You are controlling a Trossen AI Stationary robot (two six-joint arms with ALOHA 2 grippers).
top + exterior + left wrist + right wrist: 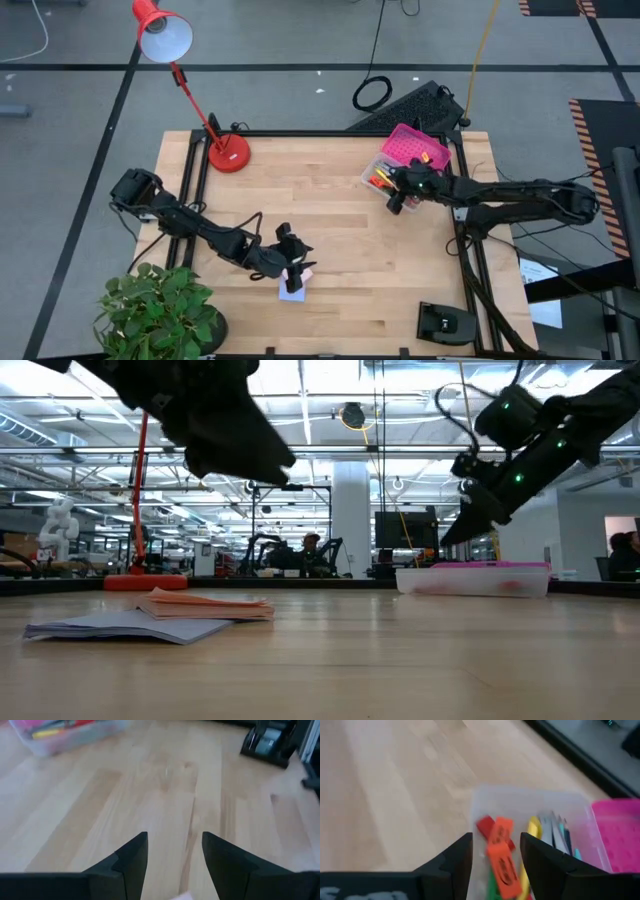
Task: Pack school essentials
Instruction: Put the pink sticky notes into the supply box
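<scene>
On the near side of the table, two sticky-note pads lie waiting under the left gripper (291,268).

Its fingers stand parted and empty, poised well above the pads, likely to pinch one next: the pink pad (205,605) lies partly on the flatter lavender pad (120,625), both thin paper squares on smooth pale wood. Farther off, the right gripper (397,200) hovers released over the clear plastic box (530,802), where blocky orange erasers (501,855), a red eraser (485,825) and slim pens (555,832) lie, beside its dimpled pink lid (417,147).
</scene>
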